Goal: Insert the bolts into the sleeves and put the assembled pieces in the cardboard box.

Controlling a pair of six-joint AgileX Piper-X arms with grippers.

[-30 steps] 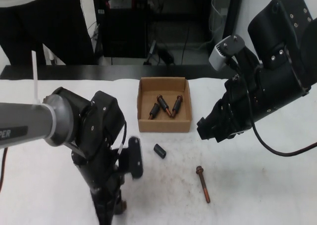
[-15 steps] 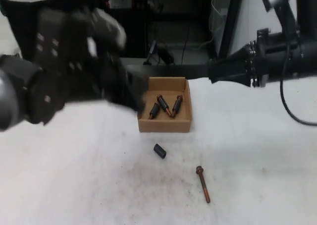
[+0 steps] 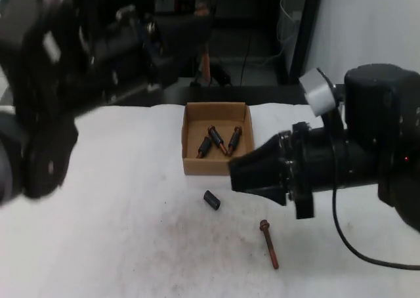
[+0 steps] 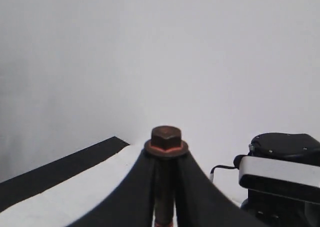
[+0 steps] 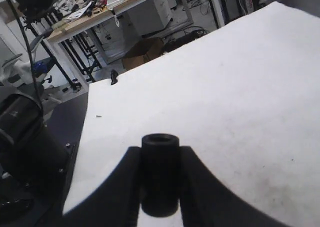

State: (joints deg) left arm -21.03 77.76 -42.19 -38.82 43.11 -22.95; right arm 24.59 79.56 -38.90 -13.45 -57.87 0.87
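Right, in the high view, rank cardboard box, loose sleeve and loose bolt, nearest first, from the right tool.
1. cardboard box, beside the right tool.
2. loose sleeve, in front of the box.
3. loose bolt, lowest in the view.

On the bench the cardboard box sat toward the back, with three assembled pieces lying inside it. A loose sleeve lay just in front of the box, and a loose bolt lay nearer the front and to the right. A second bolt stood between the fingers of the left gripper, and a second sleeve between those of the right gripper.
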